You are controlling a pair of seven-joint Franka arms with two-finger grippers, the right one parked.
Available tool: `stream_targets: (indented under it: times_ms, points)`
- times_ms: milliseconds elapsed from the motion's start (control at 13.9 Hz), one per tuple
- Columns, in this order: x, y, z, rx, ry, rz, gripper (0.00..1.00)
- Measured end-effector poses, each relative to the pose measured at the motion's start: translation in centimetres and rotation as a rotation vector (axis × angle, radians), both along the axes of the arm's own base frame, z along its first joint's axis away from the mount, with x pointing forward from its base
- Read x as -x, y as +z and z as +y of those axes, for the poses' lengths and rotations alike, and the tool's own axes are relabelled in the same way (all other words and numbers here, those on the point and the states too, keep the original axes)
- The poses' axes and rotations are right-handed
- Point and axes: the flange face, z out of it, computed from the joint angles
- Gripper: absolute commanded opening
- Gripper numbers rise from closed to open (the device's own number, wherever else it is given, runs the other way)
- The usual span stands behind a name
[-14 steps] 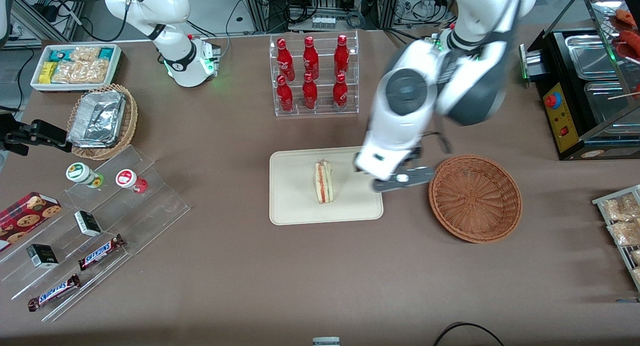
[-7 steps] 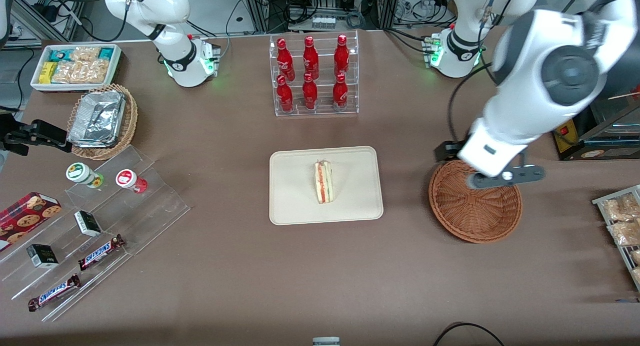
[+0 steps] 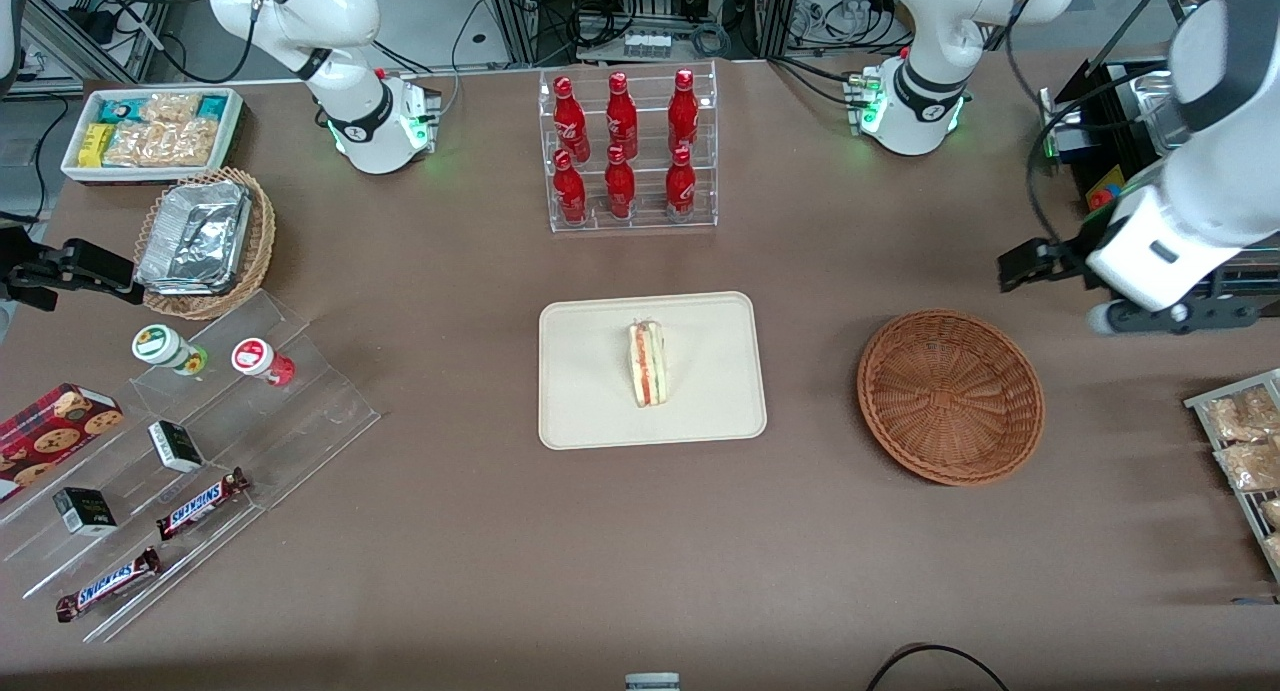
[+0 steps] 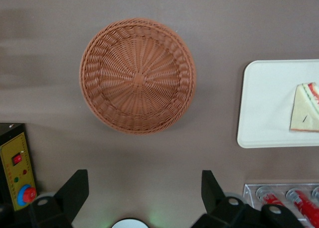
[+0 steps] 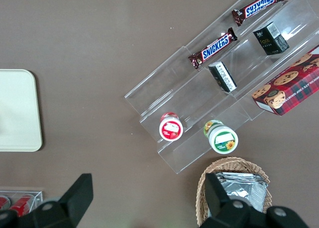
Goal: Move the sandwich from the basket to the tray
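The sandwich (image 3: pixel 648 363), a pale wedge with red and green layers, lies on the cream tray (image 3: pixel 590 401) near its middle. The reddish-brown wicker basket (image 3: pixel 950 396) beside the tray holds nothing. My left gripper (image 3: pixel 1172 316) hangs high over the table toward the working arm's end, past the basket's rim and a little farther from the front camera than the basket. In the left wrist view the gripper (image 4: pixel 143 190) is open with only bare table between its fingers, and the basket (image 4: pixel 138 81), tray (image 4: pixel 264 108) and sandwich (image 4: pixel 305 108) all show well apart from it.
A clear rack of red bottles (image 3: pixel 627 151) stands farther from the front camera than the tray. A black appliance (image 3: pixel 1075 136) with a yellow control panel (image 4: pixel 17 163) sits beside the gripper. Snack packets (image 3: pixel 1240 441) lie at the working arm's end. Candy shelves (image 3: pixel 200 451) and a foil-filled basket (image 3: pixel 205 241) lie toward the parked arm's end.
The gripper swung from the tray's edge, over the basket, out toward the working arm's end of the table. The sandwich stayed where it lay on the tray.
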Motion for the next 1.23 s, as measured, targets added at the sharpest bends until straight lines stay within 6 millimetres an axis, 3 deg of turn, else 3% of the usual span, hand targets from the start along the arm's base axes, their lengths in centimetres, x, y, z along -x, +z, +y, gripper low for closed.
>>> stream_targets:
  times_ms: [505,937,1225]
  points:
    - [2.8,1.8,2.3,-0.047,0.008,-0.025,1.00]
    - [2.0,2.7,0.4,-0.050,-0.022,-0.057,1.00]
    - [1.0,3.6,0.5,-0.044,-0.040,-0.082,1.00]
